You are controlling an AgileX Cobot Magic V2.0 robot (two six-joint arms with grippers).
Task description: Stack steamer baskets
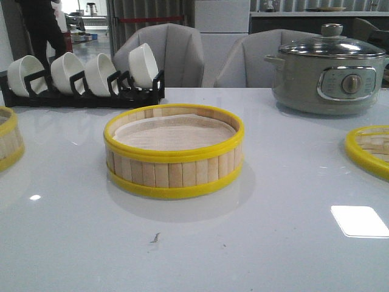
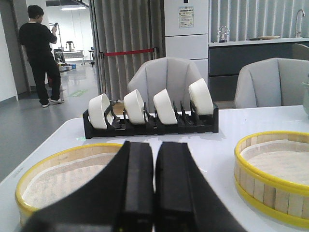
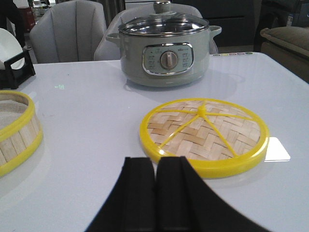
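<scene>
Front view gives you one steamer basket (image 1: 174,155) in the middle of the white counter (image 1: 255,243), paper liner inside, and a second steamer basket (image 1: 8,137) cut off at the left edge; the woven-bamboo lid (image 1: 369,149) lies at the right edge, in front of the grey electric pot (image 1: 329,72). Neither arm shows there.

Your left hand (image 2: 154,186) has its fingers pressed together and holds nothing; it hovers just by the left basket, with the bowl rack (image 2: 150,122) beyond. Your right hand (image 3: 155,193) is likewise closed and empty, near the lid (not a basket, so leave it for now).

The stacking looks not yet begun. I would take the left basket with the left hand: spread the fingers first, straddle the near wall so one finger goes inside and one outside, and pinch on the yellow rim. Lift it level so the liner stays put, then lower it squarely, rim onto rim, on the middle basket.
</scene>
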